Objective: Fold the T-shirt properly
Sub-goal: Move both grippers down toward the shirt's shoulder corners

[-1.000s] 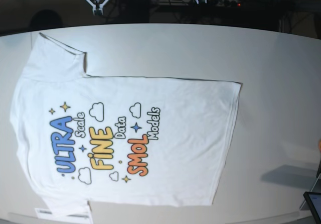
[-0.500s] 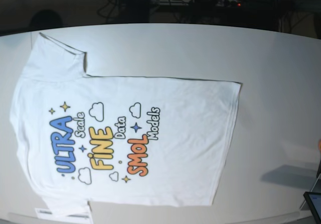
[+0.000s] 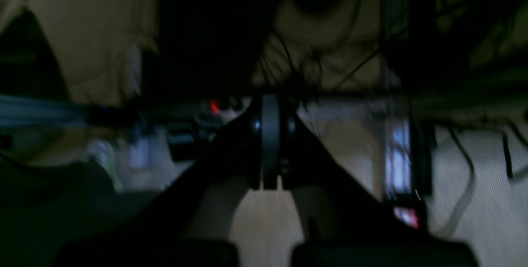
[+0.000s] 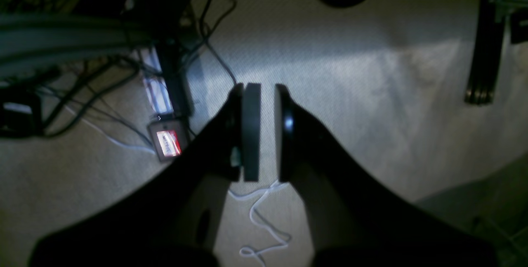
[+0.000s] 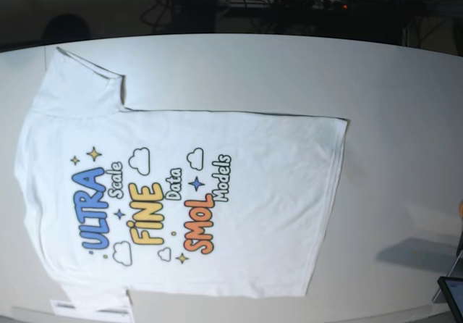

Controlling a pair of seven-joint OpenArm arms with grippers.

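Note:
The T-shirt (image 5: 217, 193) lies spread flat on the white table (image 5: 391, 84), print side up, collar end to the left and hem to the right. One sleeve (image 5: 83, 80) points to the far left corner. Neither gripper shows in the base view. The left wrist view is dark and blurred, and in it my left gripper (image 3: 270, 143) is shut with nothing between its pads. In the right wrist view my right gripper (image 4: 267, 135) hangs over the floor, jaws a narrow gap apart and empty. Neither wrist view shows the T-shirt.
A dark tablet-like device (image 5: 454, 294) pokes in at the table's front right corner. A paper slip (image 5: 72, 308) lies under the shirt's front left edge. Cables (image 4: 103, 73) and a red-lit box (image 4: 167, 143) lie on the floor beneath the right gripper.
The arm parts seen at the top edge of the base view a second ago have drawn back out of that view. The T-shirt has not moved.

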